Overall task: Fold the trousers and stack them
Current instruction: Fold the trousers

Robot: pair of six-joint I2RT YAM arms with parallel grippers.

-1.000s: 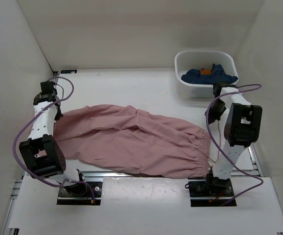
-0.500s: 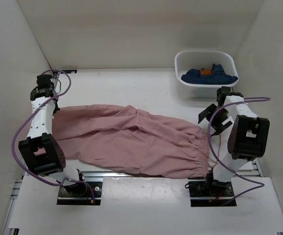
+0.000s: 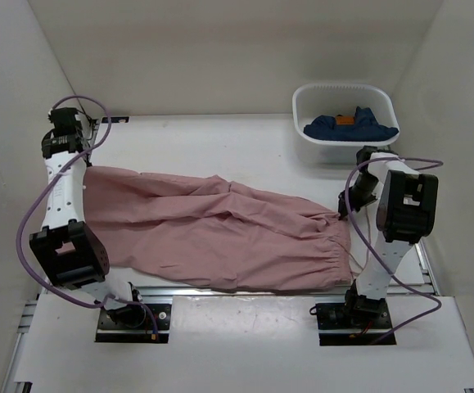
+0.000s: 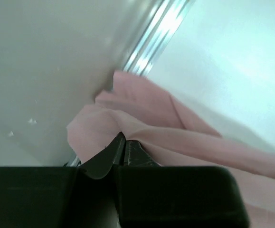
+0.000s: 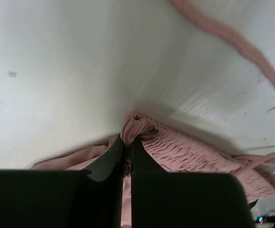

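The dusty-pink trousers (image 3: 220, 233) lie stretched across the table, legs to the left, gathered waistband (image 3: 340, 246) to the right. My left gripper (image 3: 83, 169) is shut on the leg end (image 4: 104, 128) close to the left wall. My right gripper (image 3: 340, 214) is shut on the far corner of the elastic waistband (image 5: 137, 124), the fabric bunched between its fingers (image 5: 144, 154). A thin pink drawstring (image 5: 232, 42) trails over the table in the right wrist view.
A white tub (image 3: 345, 123) at the back right holds a dark blue garment (image 3: 351, 125) with an orange tag. White walls close in the table on the left (image 3: 15, 147), back and right. A metal rail (image 4: 158, 35) runs along the left wall.
My right gripper opened, dropped to the waistband corner and shut on it. My left arm pulled the leg end further back and left, stretching the trousers flatter.
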